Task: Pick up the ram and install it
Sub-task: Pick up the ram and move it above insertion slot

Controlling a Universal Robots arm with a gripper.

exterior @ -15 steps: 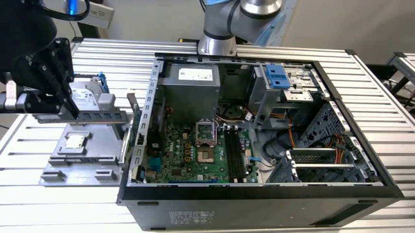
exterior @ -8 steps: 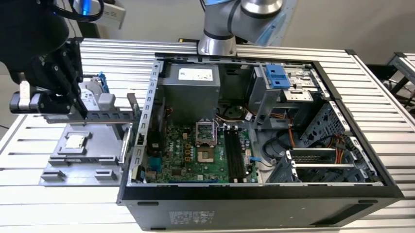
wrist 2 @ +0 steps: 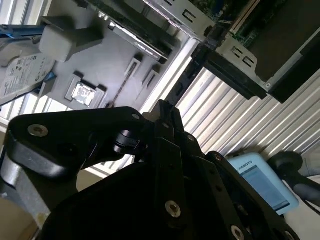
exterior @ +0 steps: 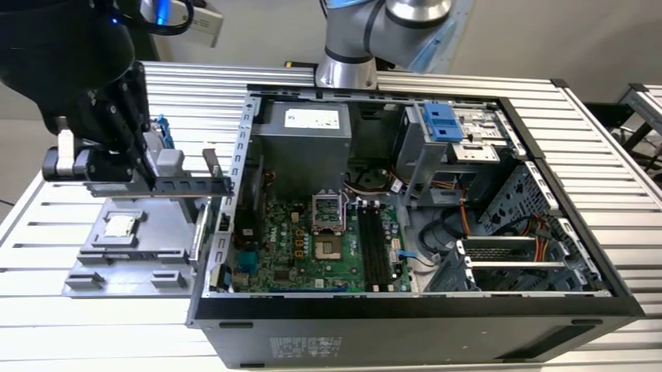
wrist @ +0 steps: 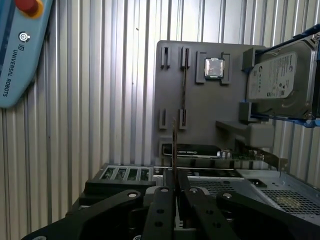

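The ribbed metal counter (exterior: 104, 325) carries an open computer case (exterior: 414, 333) and, on the exterior view's left, a grey tray (wrist: 200, 115). A hard drive (wrist: 277, 82) and a chip (wrist: 214, 67) sit on the tray. A blue handset (wrist: 20, 55) lies on the counter. My jaws are closed on the ram (wrist: 174, 142), held edge-on above that tray, beside the case.
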